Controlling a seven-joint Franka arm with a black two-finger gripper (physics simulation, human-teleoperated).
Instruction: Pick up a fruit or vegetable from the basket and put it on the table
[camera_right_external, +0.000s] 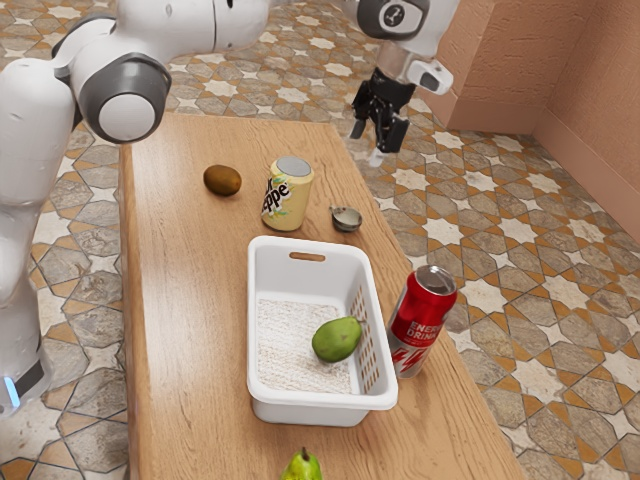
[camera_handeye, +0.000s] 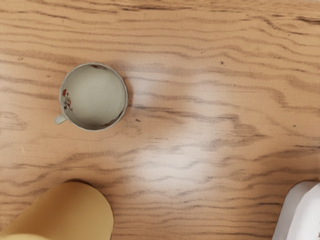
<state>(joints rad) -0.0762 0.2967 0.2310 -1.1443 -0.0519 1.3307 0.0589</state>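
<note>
High above the table's far end, my gripper (camera_right_external: 367, 143) stands open, its two fingertips apart with nothing between them. The white basket (camera_right_external: 256, 330) sits on the wooden table (camera_right_external: 190, 300), well away from the hand. Inside it a green mango-like fruit (camera_right_external: 337, 339) lies on the basket floor, near the perforated side wall. In the wrist view a corner of the white basket (camera_handeye: 296, 212) shows at the edge.
A yellow can (camera_right_external: 288, 195) (camera_handeye: 75, 212) and a small cup (camera_right_external: 346, 218) (camera_handeye: 94, 97) stand beyond the basket. A brown fruit (camera_right_external: 222, 180) lies near the can. A red can (camera_right_external: 422, 318) stands beside the basket; a pear (camera_right_external: 302, 467) is at the exterior view's lower edge.
</note>
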